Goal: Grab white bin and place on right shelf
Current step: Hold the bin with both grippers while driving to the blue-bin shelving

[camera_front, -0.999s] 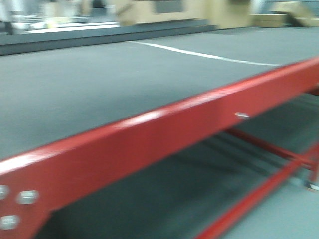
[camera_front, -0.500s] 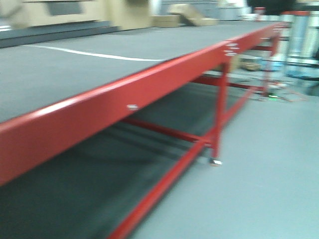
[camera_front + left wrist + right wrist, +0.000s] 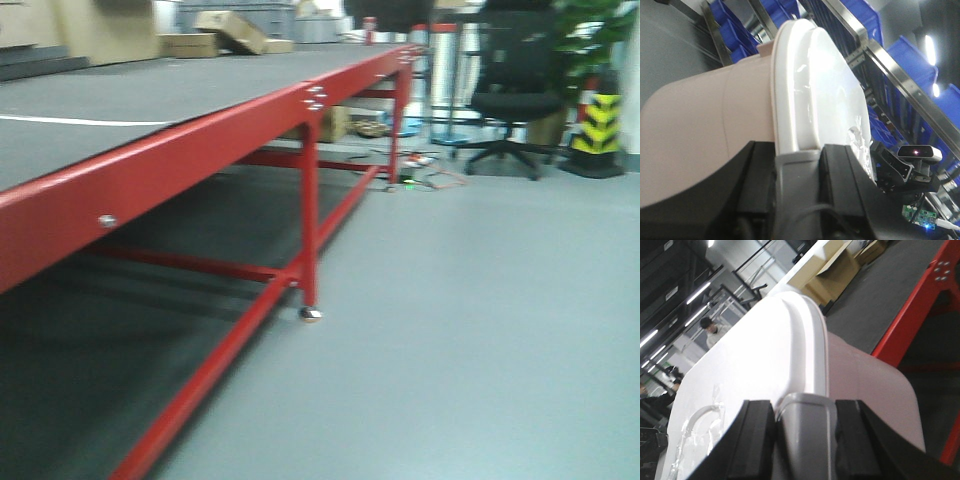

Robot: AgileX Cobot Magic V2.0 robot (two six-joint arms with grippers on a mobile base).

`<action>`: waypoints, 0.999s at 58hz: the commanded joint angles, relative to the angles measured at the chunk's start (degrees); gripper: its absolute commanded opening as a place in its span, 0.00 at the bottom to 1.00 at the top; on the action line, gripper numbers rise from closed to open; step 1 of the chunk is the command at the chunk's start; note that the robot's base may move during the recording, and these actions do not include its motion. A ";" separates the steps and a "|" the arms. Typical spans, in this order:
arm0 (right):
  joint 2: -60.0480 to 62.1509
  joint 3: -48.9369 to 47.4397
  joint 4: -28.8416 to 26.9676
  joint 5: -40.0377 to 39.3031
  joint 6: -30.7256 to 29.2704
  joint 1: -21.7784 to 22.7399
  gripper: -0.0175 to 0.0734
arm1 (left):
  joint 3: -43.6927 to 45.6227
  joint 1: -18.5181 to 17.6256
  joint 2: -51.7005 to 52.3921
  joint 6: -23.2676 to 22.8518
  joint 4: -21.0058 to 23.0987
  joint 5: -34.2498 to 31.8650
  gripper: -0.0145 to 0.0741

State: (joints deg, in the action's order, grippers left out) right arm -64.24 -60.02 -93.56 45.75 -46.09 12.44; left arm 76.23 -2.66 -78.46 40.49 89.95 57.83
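**Desk left, floor right, bin held from both ends**

In the front view, along the left and running back toward far centre: desk (image 3: 200, 110). To its right: open floor (image 3: 480, 330). On top of the desk, toward its far edge: cardboard boxes (image 3: 225, 32). Past the far end, to the right: office chair (image 3: 515, 90), then a post (image 3: 597, 130) further right.

In the left wrist view: left gripper (image 3: 797, 170) clamped at the near end of the bin (image 3: 715, 125), racks of storage crates (image 3: 900, 60) behind. In the right wrist view: right gripper (image 3: 805, 425) clamped likewise, desk behind on the right.
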 commanded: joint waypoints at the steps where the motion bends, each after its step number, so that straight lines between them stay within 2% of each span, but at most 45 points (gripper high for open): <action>1: 2.09 -2.00 -3.16 13.48 -2.06 -2.26 0.26 | 1.74 -3.19 2.38 1.30 3.85 18.36 0.02; 58: 2.09 -2.00 -3.16 13.48 -2.06 -2.26 0.26 | 1.74 -3.19 2.38 1.30 3.85 18.36 0.02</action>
State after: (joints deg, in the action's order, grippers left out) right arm -64.24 -60.02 -93.56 45.73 -46.09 12.44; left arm 76.23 -2.66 -78.46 40.49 89.75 57.95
